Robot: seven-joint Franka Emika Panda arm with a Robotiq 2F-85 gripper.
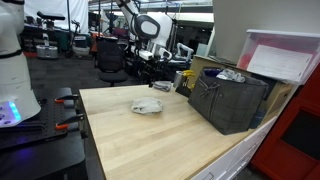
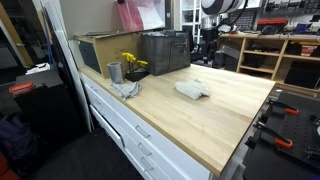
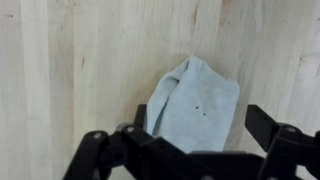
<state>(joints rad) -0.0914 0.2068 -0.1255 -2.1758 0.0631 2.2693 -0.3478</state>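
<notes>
1. pincer (image 3: 200,125): in the wrist view i see its jaws spread wide, gripping nothing.
2. cloth (image 3: 195,98): pale blue and crumpled, it lies on the wooden table (image 3: 60,60) beneath the pincer. in both exterior views it sits mid-table, well apart from the dark crate (image 1: 230,100).
3. markings: the pink-edged sheet (image 1: 280,58) above the crate is too small for me to read.

**Even indoor light, soft pictures**

Room light from above falls evenly on the pale worktop (image 2: 215,115) in both exterior views, and shadows are faint. All pictures are low in detail and slightly blurred. In the wrist view the dark jaws at the bottom edge are out of focus.
</notes>
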